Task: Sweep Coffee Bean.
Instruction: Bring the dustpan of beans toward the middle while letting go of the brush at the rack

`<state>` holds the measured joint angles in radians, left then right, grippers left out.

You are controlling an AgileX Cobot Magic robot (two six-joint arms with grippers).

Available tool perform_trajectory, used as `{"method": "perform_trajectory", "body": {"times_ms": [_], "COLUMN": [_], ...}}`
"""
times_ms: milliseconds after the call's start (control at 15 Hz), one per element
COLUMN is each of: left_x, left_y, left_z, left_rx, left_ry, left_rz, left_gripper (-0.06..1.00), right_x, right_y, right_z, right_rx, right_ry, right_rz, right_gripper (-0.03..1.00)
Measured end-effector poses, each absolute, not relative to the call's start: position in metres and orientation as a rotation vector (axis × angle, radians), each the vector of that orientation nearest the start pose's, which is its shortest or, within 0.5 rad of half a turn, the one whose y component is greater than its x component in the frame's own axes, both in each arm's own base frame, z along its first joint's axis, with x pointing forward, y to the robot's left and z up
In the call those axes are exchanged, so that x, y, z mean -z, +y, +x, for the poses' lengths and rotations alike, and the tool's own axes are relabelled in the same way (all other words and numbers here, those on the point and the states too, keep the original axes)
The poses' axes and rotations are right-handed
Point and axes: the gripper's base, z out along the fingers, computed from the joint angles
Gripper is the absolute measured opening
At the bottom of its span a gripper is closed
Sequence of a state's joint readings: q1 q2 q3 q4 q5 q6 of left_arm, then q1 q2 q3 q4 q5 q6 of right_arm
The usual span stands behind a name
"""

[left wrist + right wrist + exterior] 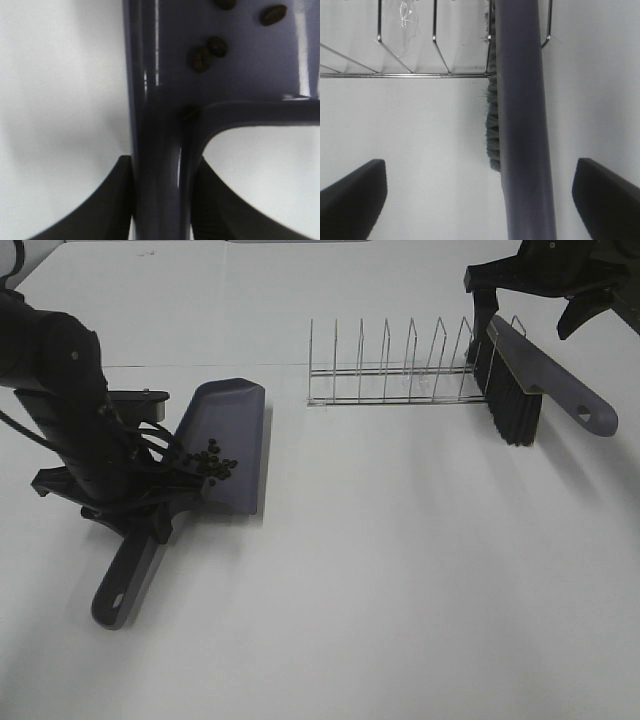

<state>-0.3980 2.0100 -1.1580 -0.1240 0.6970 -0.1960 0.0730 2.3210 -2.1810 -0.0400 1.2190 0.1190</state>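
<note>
The coffee bean cluster lies in the front half of the grey dustpan at the left of the table. My left gripper is shut on the dustpan's handle, and the left wrist view shows its fingers pressed on both sides of that handle, with a few beans in the pan beyond. The grey brush with black bristles leans on the wire rack's right end. Above it my right gripper is open. In its wrist view the fingers stand wide apart from the brush back.
A wire dish rack stands at the back centre of the white table, and its wires show in the right wrist view. The dustpan handle's end points toward the front left.
</note>
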Motion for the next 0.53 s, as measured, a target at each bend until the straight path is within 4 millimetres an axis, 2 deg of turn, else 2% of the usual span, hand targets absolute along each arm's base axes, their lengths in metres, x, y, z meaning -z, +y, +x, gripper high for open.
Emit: {"method": "perform_trajectory", "body": {"times_ms": [267, 533], "left_x": [-0.098, -0.098], "left_y": [-0.159, -0.162], "left_z": [0.344, 0.349], "left_rx": [0.163, 0.183], "left_ry": [3.115, 3.114], "left_rz": [0.176, 0.161], "left_gripper": [0.27, 0.27], "right_x": [-0.228, -0.23], "right_y": [0.037, 0.035], "right_z": [0.491, 0.477], "right_rx": [-0.05, -0.04], "right_ry": [2.859, 2.892], "right_rz": [0.054, 0.031], "right_gripper": [0.86, 0.86]}}
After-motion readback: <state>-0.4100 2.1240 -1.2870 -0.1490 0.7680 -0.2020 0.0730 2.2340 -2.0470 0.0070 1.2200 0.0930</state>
